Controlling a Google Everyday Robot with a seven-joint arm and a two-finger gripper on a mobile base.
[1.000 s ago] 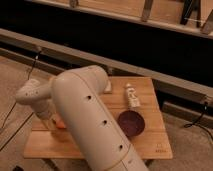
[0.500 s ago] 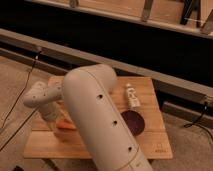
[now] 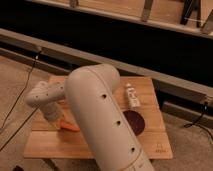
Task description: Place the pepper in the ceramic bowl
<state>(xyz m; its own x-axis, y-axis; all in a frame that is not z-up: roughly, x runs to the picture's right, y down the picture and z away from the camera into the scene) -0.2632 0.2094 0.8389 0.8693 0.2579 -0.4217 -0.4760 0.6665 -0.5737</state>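
Camera view: pepper [image 3: 71, 126] flat, long axis L-R, jaws at its L end, grip unclear.

The surface [image 3: 47, 145] is pale, matt wood; the arm [image 3: 100, 115] (end effector [image 3: 54, 116] low at the surface's left) is smooth cream plastic; the bowl [image 3: 134, 121] looks glossy.

On the table [image 3: 150, 141], the gripper [image 3: 54, 119] is beside the pepper [image 3: 70, 126], left of the ceramic bowl [image 3: 136, 122].
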